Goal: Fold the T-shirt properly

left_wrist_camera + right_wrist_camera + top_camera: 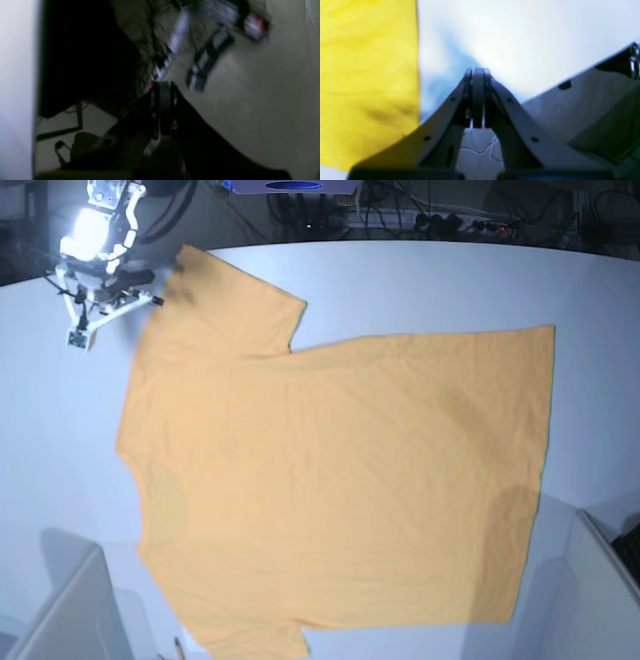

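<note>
Across the white surface (420, 280): lay the T-shirt (330, 480), spread flat and open, plain side up, ready for a first fold.
Orientation: ran sideways in the base view, hem toward that view's right, neck and sleeves toward its left; far sleeve (230, 305) reached up toward the back edge.
Print and tag: could not be made out; probably faced down or hidden.
Right fingers (478, 100): pressed together, pinching nothing; hovered over bare surface just beside a straight edge of the cloth in the right wrist view.
Reason for that placing: likely parked clear of the fabric so the spread cloth lay undisturbed.
Left fingers (162, 110): appeared pressed together and empty, though dark and blurred; pointed off the surface toward floor and cables.
Folding progress: seemingly none made; no crease or doubled layer seen.
Next need: judged to be a pinch on a sleeve or side edge.
</note>
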Controlling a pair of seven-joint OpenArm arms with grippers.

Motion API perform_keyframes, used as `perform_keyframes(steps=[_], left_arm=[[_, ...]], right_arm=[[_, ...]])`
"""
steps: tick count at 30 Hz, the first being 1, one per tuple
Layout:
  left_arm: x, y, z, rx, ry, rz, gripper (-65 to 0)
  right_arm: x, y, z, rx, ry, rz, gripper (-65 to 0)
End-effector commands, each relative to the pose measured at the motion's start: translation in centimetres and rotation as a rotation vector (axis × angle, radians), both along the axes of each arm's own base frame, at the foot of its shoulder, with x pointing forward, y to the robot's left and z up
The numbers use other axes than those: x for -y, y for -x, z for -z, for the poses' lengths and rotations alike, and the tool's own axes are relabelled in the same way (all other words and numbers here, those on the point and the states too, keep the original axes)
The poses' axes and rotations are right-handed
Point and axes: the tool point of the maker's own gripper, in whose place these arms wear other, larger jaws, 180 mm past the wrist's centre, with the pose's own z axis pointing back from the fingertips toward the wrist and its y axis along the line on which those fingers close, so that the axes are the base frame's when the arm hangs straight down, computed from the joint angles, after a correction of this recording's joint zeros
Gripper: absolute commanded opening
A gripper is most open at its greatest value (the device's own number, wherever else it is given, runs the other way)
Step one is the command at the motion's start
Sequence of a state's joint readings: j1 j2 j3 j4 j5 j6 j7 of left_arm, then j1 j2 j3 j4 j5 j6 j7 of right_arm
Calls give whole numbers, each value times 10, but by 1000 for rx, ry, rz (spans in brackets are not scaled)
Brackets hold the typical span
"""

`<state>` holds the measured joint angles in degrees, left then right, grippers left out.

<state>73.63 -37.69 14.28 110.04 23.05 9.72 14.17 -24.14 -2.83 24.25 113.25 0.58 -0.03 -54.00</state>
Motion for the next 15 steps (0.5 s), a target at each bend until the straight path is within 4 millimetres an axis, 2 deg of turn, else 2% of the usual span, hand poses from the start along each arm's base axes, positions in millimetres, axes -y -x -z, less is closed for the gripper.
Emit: perform_keyframes(steps=[1, 4, 8, 15], left_arm=[[-4, -13, -11, 81, 11, -20, -650], [-16, -47, -31, 282, 12, -97, -650], [-35, -66, -47, 413, -13, -217, -650], [-58, -53, -37, 323, -6, -496, -650]], right_arm=[[5, -2, -8, 22, 28, -2, -650], [6, 0, -7, 19, 30, -1, -650], [5, -3, -8, 25, 28, -6, -650], [0, -13, -11, 43, 24, -48, -650]])
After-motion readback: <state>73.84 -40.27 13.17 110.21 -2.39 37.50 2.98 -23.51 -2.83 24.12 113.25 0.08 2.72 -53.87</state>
